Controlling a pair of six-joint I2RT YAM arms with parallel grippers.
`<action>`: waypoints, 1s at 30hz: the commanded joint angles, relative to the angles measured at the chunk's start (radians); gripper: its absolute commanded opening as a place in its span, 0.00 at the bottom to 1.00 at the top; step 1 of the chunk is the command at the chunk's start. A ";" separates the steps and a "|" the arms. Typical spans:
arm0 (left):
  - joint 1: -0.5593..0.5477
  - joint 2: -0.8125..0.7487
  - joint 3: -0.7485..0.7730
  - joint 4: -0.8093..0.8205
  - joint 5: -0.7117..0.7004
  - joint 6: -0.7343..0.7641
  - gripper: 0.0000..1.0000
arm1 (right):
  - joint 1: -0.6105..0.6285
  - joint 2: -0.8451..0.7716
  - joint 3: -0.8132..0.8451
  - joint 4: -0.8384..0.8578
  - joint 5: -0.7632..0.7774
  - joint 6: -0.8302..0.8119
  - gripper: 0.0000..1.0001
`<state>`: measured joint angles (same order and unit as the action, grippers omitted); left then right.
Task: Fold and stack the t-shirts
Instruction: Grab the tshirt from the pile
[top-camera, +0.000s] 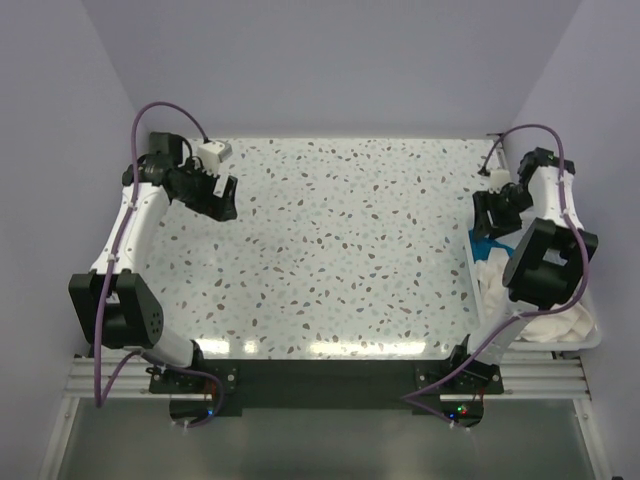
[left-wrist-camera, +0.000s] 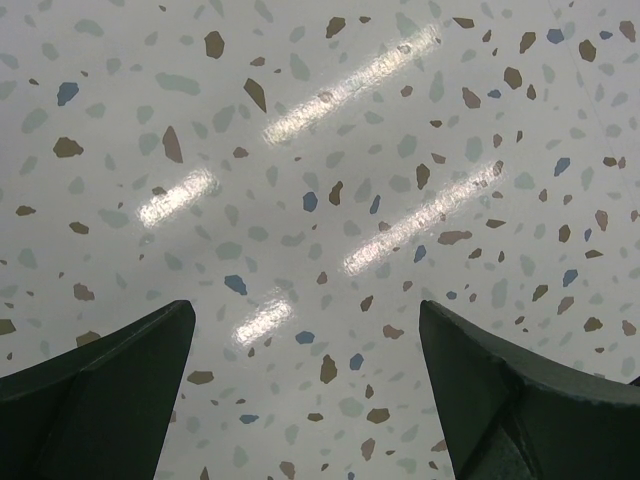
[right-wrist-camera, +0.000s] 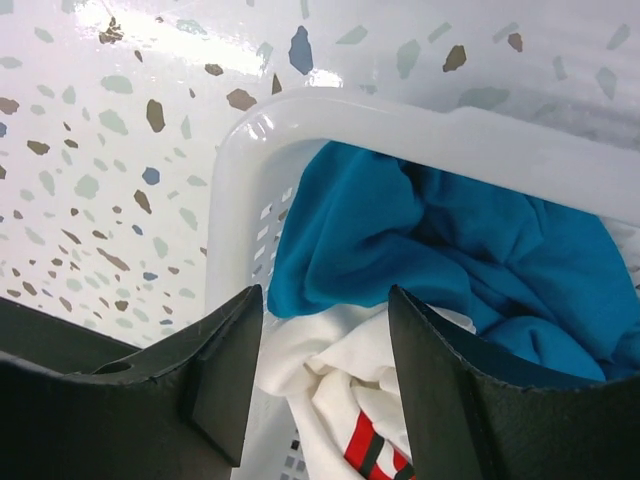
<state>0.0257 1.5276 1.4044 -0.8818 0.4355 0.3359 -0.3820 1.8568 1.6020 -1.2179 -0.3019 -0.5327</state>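
Step in hand: judged to be the first pick, drawing one t-shirt out of the basket (right-wrist-camera: 420, 125) for folding.
Method: lower the right fingers (right-wrist-camera: 450, 400) onto a raised fold of the teal-blue t-shirt (right-wrist-camera: 400, 230), clear of the rim. Pinch a single layer so the white t-shirt (right-wrist-camera: 340, 385) is not dragged along, then lift straight up before crossing to the worktop (top-camera: 340, 250).
Worktop: speckled terrazzo, glossy.
Basket: white plastic mesh, at the worktop's right edge, holding both shirts.
Teal-blue t-shirt: crumpled in deep soft folds, filling the basket's far part; collar and sleeves not discernible.
White t-shirt: bunched beside the teal one, touching it; red marks show on one fold.
Right fingers: apart, hovering above the basket where the two shirts meet, holding nothing.
Left fingers (left-wrist-camera: 100, 400): apart, over the worktop at far left, holding nothing.
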 joint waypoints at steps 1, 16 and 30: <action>-0.003 0.005 0.002 -0.002 0.017 0.002 1.00 | 0.015 0.021 0.009 0.017 -0.022 -0.004 0.57; -0.004 0.000 0.015 -0.009 0.011 -0.001 1.00 | 0.023 0.038 -0.123 0.166 0.027 0.000 0.37; -0.003 -0.017 0.042 -0.003 0.058 -0.043 1.00 | -0.077 -0.225 0.228 -0.091 -0.125 -0.033 0.00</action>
<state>0.0257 1.5280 1.4048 -0.8852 0.4587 0.3134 -0.4465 1.7641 1.7325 -1.2343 -0.3592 -0.5426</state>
